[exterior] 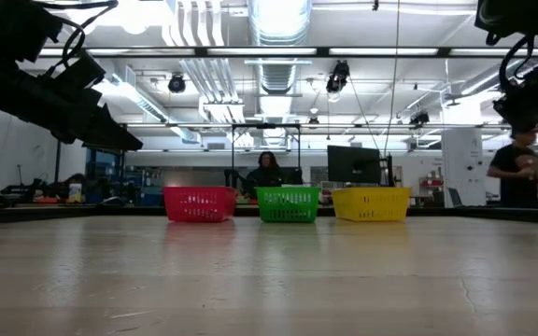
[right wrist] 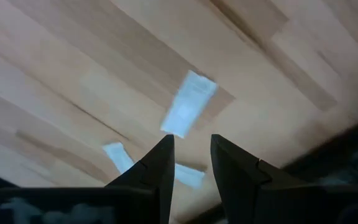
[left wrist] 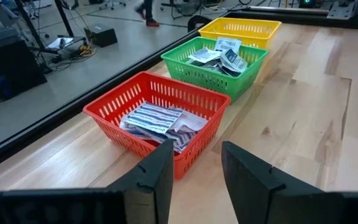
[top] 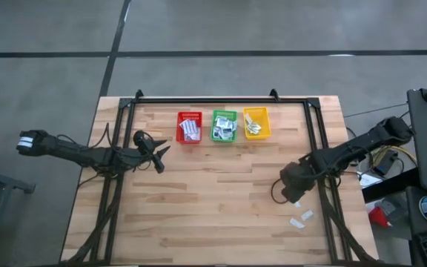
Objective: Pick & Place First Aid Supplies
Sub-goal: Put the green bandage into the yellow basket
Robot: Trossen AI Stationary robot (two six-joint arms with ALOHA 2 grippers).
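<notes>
Item one: my left gripper, hanging above the table's left half just short of the red basket; fingers stand apart with nothing between them.

Item two: my right gripper, over the table's right side, fingers narrowly parted and empty, poised above loose packets lying flat on the wood (three show in the right wrist view).

Item three: the red basket holds striped oblong packets; the green basket beside it holds small square packets; the yellow basket holds pale strips.

Item four: three packets lie near the table's right front edge.
</notes>
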